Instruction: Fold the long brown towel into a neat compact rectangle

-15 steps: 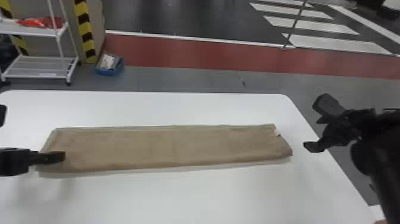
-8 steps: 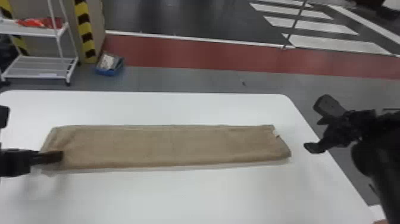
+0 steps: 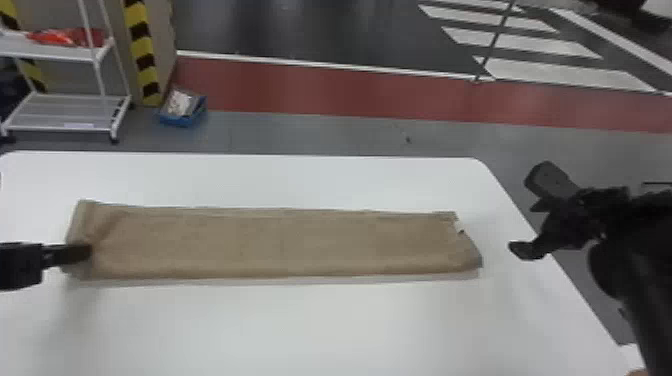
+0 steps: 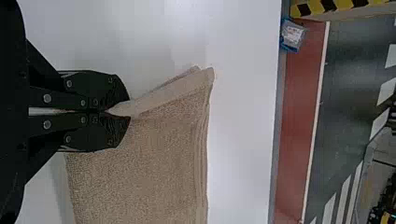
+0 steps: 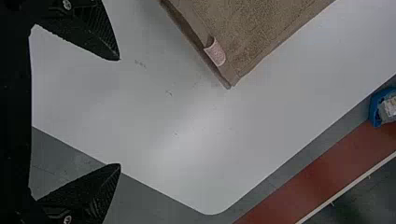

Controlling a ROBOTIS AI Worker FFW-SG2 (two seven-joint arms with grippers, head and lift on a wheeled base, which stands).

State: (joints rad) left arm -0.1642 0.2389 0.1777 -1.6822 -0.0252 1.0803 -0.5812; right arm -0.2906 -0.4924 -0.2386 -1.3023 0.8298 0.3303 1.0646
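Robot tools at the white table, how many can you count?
2. The left tool is pinching the left end of the brown towel. The right tool is open, past the towel's right end, near the table's right edge.

The long brown towel [image 3: 280, 245] is matt cloth with a rough, looped pile. Its small pale pink fabric tag [image 5: 215, 52] looks smoother. The white, round-cornered table [image 3: 300, 325] is smooth with a soft sheen. The black two-fingered left gripper [image 3: 82, 253] and black two-fingered right gripper [image 3: 525, 215] look mostly matt and finely ridged, with round grey metal screws [image 4: 46, 98]. The dark grey floor [image 3: 310, 27] is faintly glossy.
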